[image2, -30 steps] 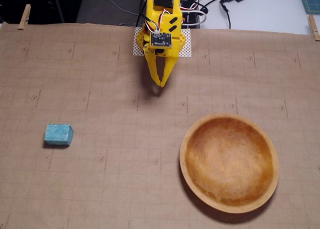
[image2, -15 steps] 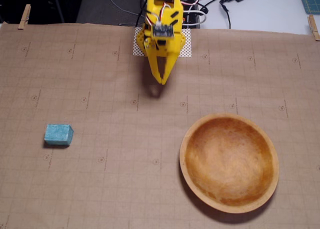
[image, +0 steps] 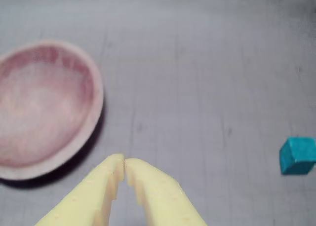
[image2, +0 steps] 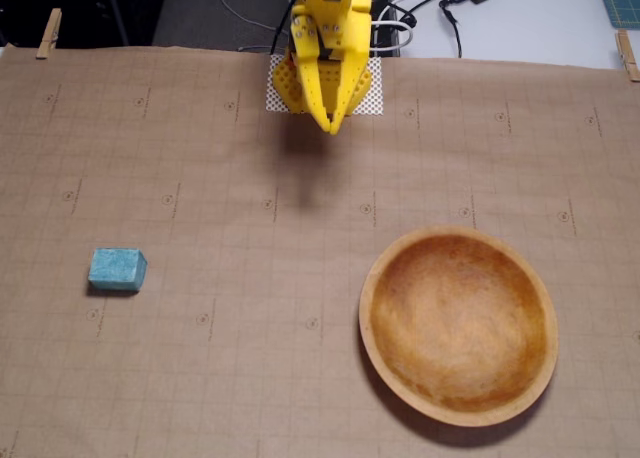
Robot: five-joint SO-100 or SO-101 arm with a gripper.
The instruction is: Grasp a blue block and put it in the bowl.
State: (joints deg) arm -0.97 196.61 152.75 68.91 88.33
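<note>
While the end effector [image2: 331,126] hangs near the arm's base with its fingers together and empty, the blue block [image2: 117,269] lies on the table [image2: 250,378] well apart from the bowl [image2: 372,330], so the reach has not begun and calls for opening first.

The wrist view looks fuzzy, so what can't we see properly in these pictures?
- Bowl: blurred in the wrist view, left side cut off by the edge.
- Blue block: wrist view's right edge clips it.
- Gripper: in the fixed view, arm cut off at the top; jaws look shut.
- Bowl's underside: hidden in both views.
</note>
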